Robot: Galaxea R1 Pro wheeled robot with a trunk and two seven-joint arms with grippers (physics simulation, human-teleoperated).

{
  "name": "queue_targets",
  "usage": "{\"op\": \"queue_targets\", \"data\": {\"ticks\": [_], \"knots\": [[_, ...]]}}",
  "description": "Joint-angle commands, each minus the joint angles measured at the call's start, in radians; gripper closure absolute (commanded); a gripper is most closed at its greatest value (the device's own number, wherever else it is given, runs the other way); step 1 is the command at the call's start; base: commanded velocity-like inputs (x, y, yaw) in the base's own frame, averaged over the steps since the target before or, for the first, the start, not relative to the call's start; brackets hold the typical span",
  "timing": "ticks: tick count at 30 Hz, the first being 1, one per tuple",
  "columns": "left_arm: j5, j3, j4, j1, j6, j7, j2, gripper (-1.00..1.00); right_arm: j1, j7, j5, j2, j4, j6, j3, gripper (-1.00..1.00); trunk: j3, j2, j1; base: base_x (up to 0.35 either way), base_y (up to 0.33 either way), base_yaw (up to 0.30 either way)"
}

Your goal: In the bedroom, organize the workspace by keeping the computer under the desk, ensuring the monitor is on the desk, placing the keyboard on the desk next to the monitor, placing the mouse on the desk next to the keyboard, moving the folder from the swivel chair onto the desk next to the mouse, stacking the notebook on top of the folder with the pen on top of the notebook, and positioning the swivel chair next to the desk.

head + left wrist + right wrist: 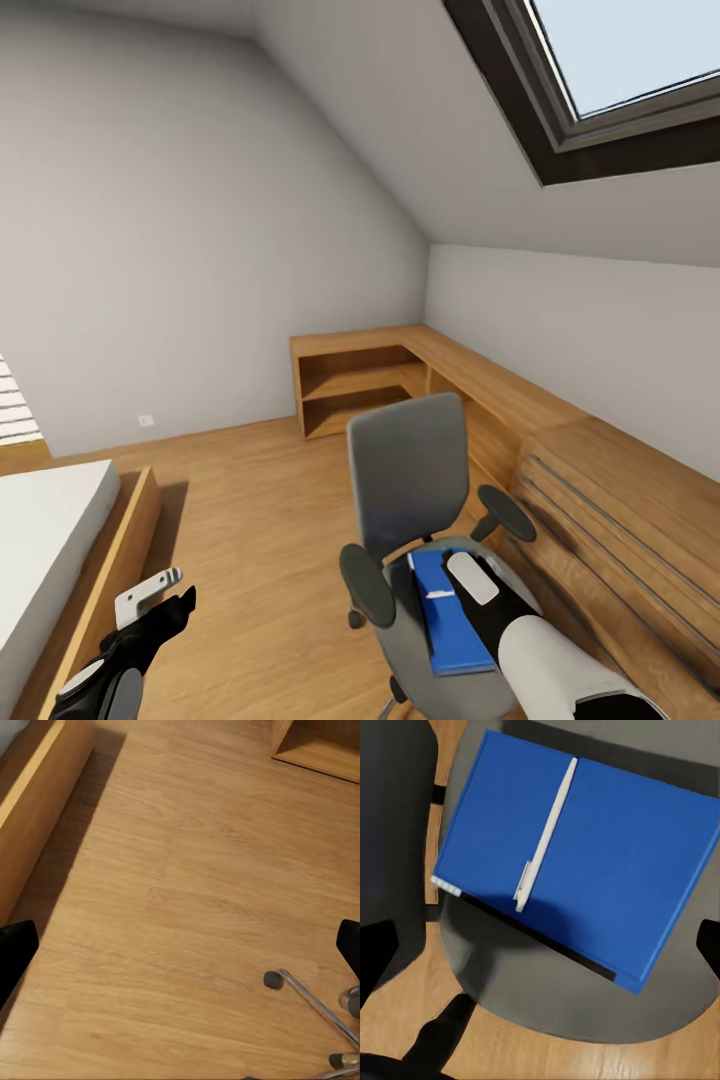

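The blue folder (pixel 585 862) lies flat on the grey seat of the swivel chair (pixel 408 480), with the pale pen (pixel 546 836) resting on top of it. The right claw (pixel 540 945) hangs above the folder, jaws spread wide and holding nothing. The left claw (pixel 180 945) is over the wood plank floor (pixel 187 870) beside the bed (pixel 60 530), also wide open and empty. A castor (pixel 274 980) of the chair shows nearby.

The right arm (pixel 540 640) covers part of the blue folder (pixel 450 625). The bed (pixel 50 550) is cut off at nine o'clock, the roof window (pixel 600 80) at one o'clock.
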Motion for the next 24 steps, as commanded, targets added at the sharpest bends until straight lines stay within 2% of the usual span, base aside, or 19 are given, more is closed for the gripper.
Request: {"op": "queue_targets", "data": {"ticks": [1,8,12,16,20,24], "knots": [[0.011,0.001,-0.001,-0.001,0.005,0.006,-0.001,-1.0,-0.001,0.01,-0.008,-0.001,0.0,-0.005,0.008,-1.0,-0.001,-0.001,0.001,0.167,0.067,0.001],[0.011,0.001,-0.001,-0.001,0.005,0.006,-0.001,-1.0,-0.001,0.071,-0.001,-0.003,0.027,-0.005,0.008,-1.0,-0.001,-0.001,0.001,0.078,0.026,0.0],[0.012,0.001,-0.006,-0.001,0.008,0.005,-0.001,-1.0,-0.001,0.077,-0.001,-0.002,0.03,-0.005,0.011,-1.0,-0.001,-0.001,0.001,0.128,0.029,0.0],[0.013,0.002,-0.047,-0.001,0.011,0.005,-0.001,-1.0,-0.001,0.08,0.002,-0.004,0.026,-0.005,0.011,-1.0,-0.001,-0.001,0.001,0.012,0.003,0.0],[0.015,0.002,-0.077,-0.001,0.012,0.006,-0.004,-1.0,-0.001,0.103,0.008,-0.017,0.023,-0.006,0.012,-1.0,-0.001,-0.001,0.001,0.002,0.001,0.0],[0.016,0.002,-0.087,-0.001,0.012,0.006,-0.005,-1.0,-0.001,0.13,0.015,-0.03,0.023,-0.006,0.012,-1.0,-0.014,-0.029,0.016,0.0,0.0,0.0]]}}
